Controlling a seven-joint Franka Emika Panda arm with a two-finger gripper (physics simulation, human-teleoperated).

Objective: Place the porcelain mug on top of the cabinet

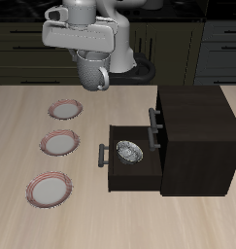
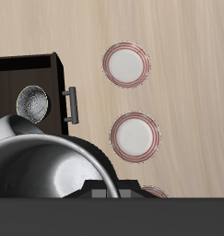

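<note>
Two fingers (image 1: 98,80) of mine pinch the porcelain mug (image 1: 90,66), and I judge the grip sits on its wall or rim, since the mug hangs straight beneath my wrist with one side of its wall between the pads; the exact contact is hidden by the gripper housing. I carry it high above the tabletop (image 1: 22,126), and that height looks right to me, because the mug has to clear the cabinet's top edge before it can be set down. From the mug, the cabinet (image 1: 197,136) lies toward about four o'clock in the overhead view, well apart, so a sideways carry remains before any lowering. Its flat top is bare, which leaves room to land the mug well inside the edges. Its drawer (image 1: 129,160) stands pulled out toward the plates, with a small patterned silver bowl (image 1: 128,151) lying inside it; I would keep my path over the cabinet top and not over the open drawer, so a slip would not drop the mug onto the bowl. Three pink-rimmed plates (image 1: 58,144) lie in a row on the tabletop, running from roughly seven o'clock of the mug toward the front edge, all apart from one another and out of my way. The mug itself looks light grey-white and glossy, with a faint dotted texture; in my wrist view its shiny curved wall (image 2: 40,171) fills much of the picture, reflecting dark shapes. I can clearly make out its handle.
</note>
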